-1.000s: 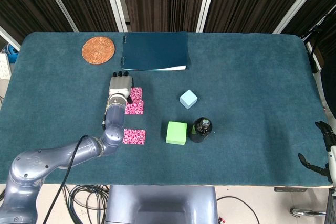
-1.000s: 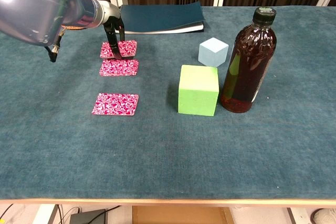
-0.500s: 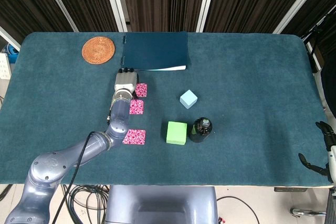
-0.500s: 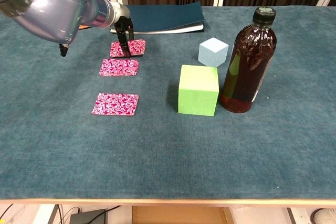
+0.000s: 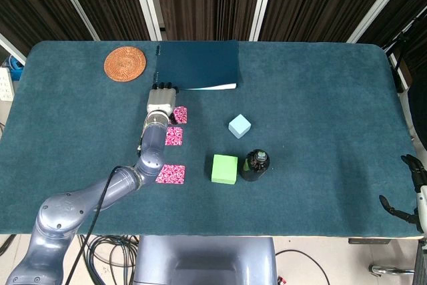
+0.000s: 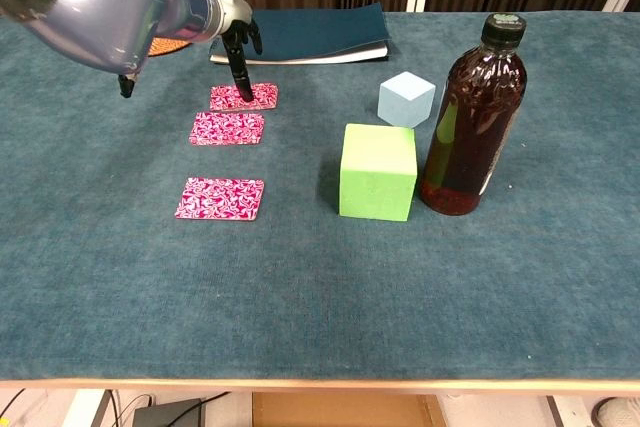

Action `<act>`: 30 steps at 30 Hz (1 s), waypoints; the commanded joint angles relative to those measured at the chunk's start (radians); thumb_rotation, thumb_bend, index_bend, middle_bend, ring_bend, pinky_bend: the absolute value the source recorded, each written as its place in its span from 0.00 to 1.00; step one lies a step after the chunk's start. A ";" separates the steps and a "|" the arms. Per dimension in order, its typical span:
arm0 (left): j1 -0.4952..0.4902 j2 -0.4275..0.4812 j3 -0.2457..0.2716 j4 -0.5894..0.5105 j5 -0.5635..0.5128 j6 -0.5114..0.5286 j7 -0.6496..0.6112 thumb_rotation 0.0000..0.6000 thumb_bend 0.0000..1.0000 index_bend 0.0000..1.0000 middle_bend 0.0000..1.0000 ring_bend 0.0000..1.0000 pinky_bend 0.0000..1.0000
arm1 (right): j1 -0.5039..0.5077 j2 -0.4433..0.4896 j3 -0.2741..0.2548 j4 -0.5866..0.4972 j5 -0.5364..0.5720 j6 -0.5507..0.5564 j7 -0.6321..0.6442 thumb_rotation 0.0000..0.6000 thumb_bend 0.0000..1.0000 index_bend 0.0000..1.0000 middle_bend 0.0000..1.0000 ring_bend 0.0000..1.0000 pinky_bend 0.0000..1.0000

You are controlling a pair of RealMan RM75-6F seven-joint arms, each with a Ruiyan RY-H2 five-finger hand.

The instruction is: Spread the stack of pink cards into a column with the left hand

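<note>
Since a second ago we note the left hand has shifted toward the dark notebook, taking the farthest pink card with it. One fingertip presses that card; the other fingers are raised and apart, holding nothing. We record three pink cards in a column: the middle card lies just nearer than the pressed one, the nearest card well apart. Right of this column stand the green block, bottle and pale blue cube. The right hand is open and empty.
</note>
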 commanded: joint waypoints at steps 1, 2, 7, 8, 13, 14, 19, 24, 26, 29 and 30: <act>0.024 0.057 -0.010 -0.090 0.059 0.017 -0.052 1.00 0.13 0.24 0.13 0.01 0.00 | 0.000 0.000 0.000 0.001 0.000 -0.001 0.001 1.00 0.27 0.10 0.07 0.14 0.19; 0.037 0.082 -0.009 -0.130 0.082 0.029 -0.069 1.00 0.13 0.24 0.13 0.01 0.00 | 0.000 0.000 -0.001 0.001 0.000 -0.001 0.002 1.00 0.27 0.10 0.07 0.14 0.19; 0.142 0.238 -0.005 -0.377 0.216 0.064 -0.188 1.00 0.15 0.24 0.13 0.01 0.00 | -0.002 0.001 -0.001 0.004 -0.002 0.003 0.006 1.00 0.27 0.10 0.07 0.14 0.19; 0.178 0.282 -0.007 -0.445 0.260 0.067 -0.228 1.00 0.16 0.24 0.13 0.01 0.00 | -0.003 0.001 -0.001 0.004 -0.002 0.004 0.007 1.00 0.27 0.10 0.07 0.14 0.19; 0.387 0.507 0.000 -0.751 0.520 0.075 -0.418 1.00 0.16 0.24 0.13 0.01 0.00 | -0.006 0.001 -0.001 0.003 -0.006 0.012 0.003 1.00 0.27 0.10 0.07 0.14 0.19; 0.437 0.553 0.005 -0.809 0.588 0.085 -0.461 1.00 0.16 0.24 0.13 0.01 0.00 | -0.006 0.001 -0.001 0.001 -0.006 0.013 0.001 1.00 0.27 0.10 0.07 0.14 0.19; 0.735 0.807 0.056 -1.075 0.987 0.157 -0.730 1.00 0.16 0.24 0.14 0.01 0.00 | -0.010 -0.001 -0.001 -0.011 -0.007 0.027 -0.027 1.00 0.27 0.10 0.07 0.14 0.19; 0.908 0.902 0.136 -1.125 1.288 0.280 -0.938 1.00 0.16 0.24 0.14 0.01 0.00 | -0.012 -0.003 0.003 -0.010 -0.002 0.033 -0.029 1.00 0.27 0.10 0.07 0.14 0.19; 0.987 0.938 0.181 -1.137 1.402 0.375 -1.012 1.00 0.16 0.24 0.14 0.01 0.00 | -0.012 -0.005 0.005 -0.009 -0.002 0.034 -0.029 1.00 0.27 0.10 0.07 0.14 0.19; 1.046 0.951 0.219 -1.121 1.504 0.474 -1.080 1.00 0.16 0.24 0.14 0.01 0.00 | -0.011 -0.007 0.006 -0.008 -0.002 0.035 -0.030 1.00 0.27 0.10 0.07 0.14 0.19; 1.067 0.954 0.233 -1.112 1.533 0.510 -1.099 1.00 0.16 0.24 0.14 0.01 0.00 | -0.011 -0.007 0.006 -0.007 -0.002 0.034 -0.030 1.00 0.27 0.10 0.07 0.14 0.19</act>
